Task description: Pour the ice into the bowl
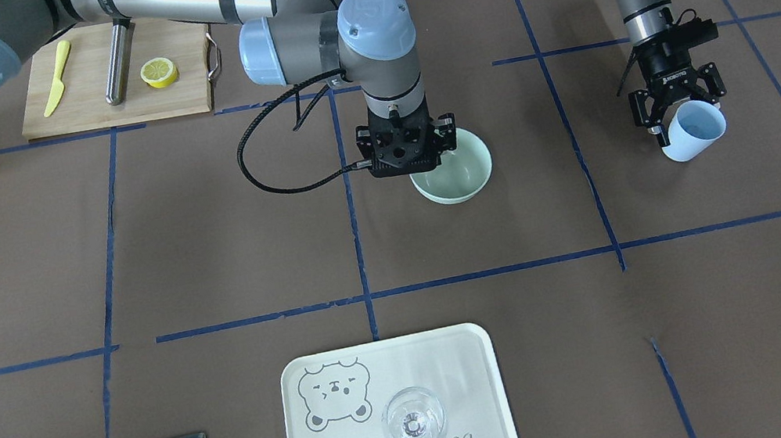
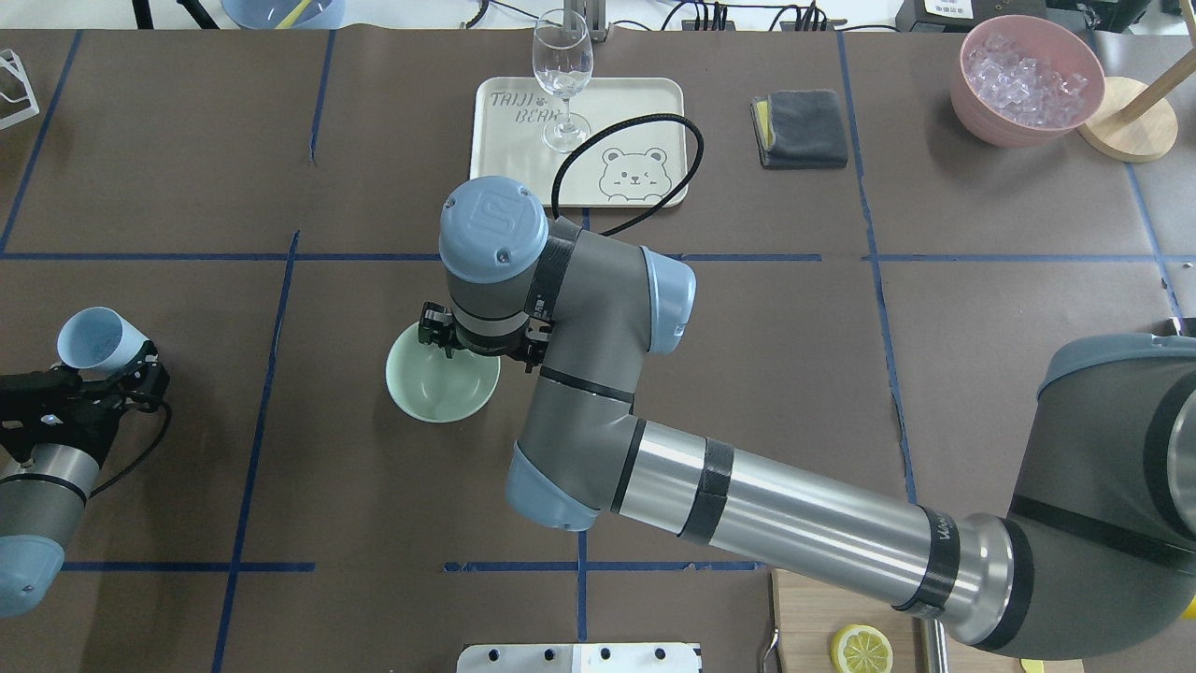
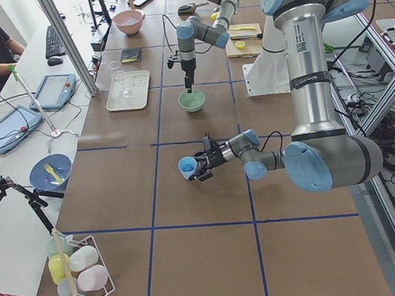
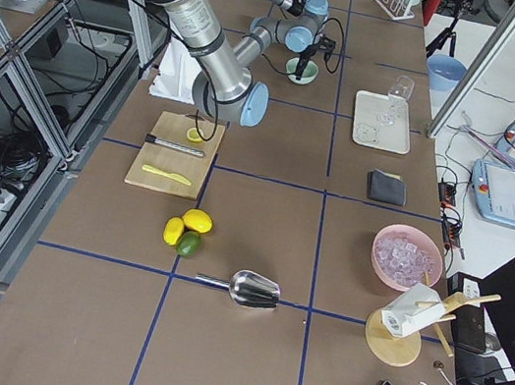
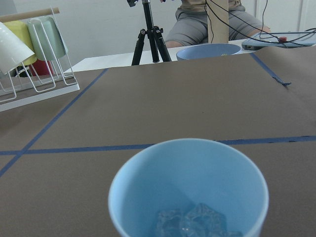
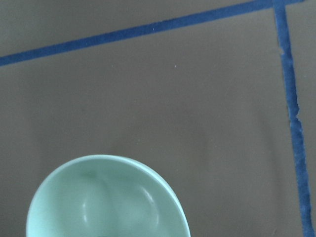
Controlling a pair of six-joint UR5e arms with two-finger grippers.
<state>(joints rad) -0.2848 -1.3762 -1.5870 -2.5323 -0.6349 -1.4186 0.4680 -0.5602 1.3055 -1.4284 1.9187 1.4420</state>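
Your left fingers (image 1: 660, 131) are closing around the upright light blue cup (image 1: 694, 129), ice (image 5: 197, 223) inside, well apart from the bowl (image 1: 459, 177). The right fingers (image 1: 407, 165) hover at its rim; they are open.

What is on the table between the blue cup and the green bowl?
Nothing but bare brown table, crossed by one blue tape line. The overhead view shows this stretch clearly, from the blue cup to the green bowl.

arms (image 2: 794, 523): silver tubes, grey joints, pale-blue caps | hands (image 1: 688, 114): black | cable (image 1: 255, 170): black, looped
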